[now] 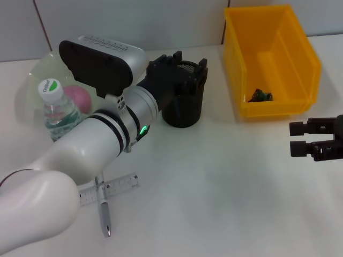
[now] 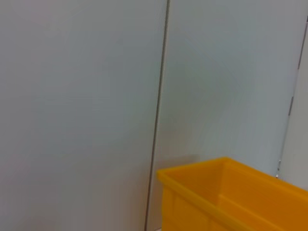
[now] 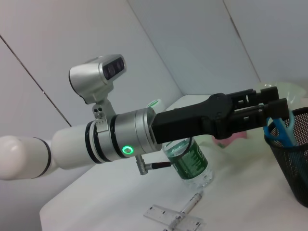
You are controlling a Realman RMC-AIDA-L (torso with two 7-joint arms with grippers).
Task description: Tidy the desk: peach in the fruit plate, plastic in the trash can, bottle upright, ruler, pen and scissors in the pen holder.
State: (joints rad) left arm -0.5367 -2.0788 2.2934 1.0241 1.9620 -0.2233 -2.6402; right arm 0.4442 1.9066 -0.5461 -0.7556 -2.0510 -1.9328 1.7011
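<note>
Head view: the left gripper (image 1: pixel 188 68) is held over the black mesh pen holder (image 1: pixel 183 110). Blue scissors (image 3: pixel 278 131) are seen in the right wrist view, standing in the holder. The bottle (image 1: pixel 58 111) is stood upright beside the pink peach (image 1: pixel 78 98) in the fruit plate (image 1: pixel 35 72). The ruler (image 1: pixel 110 188) and pen (image 1: pixel 104 215) are left lying crossed on the bench (image 1: pixel 225 193). The right gripper (image 1: pixel 303 138) is kept near the yellow trash can (image 1: pixel 273 61), jaws spread.
</note>
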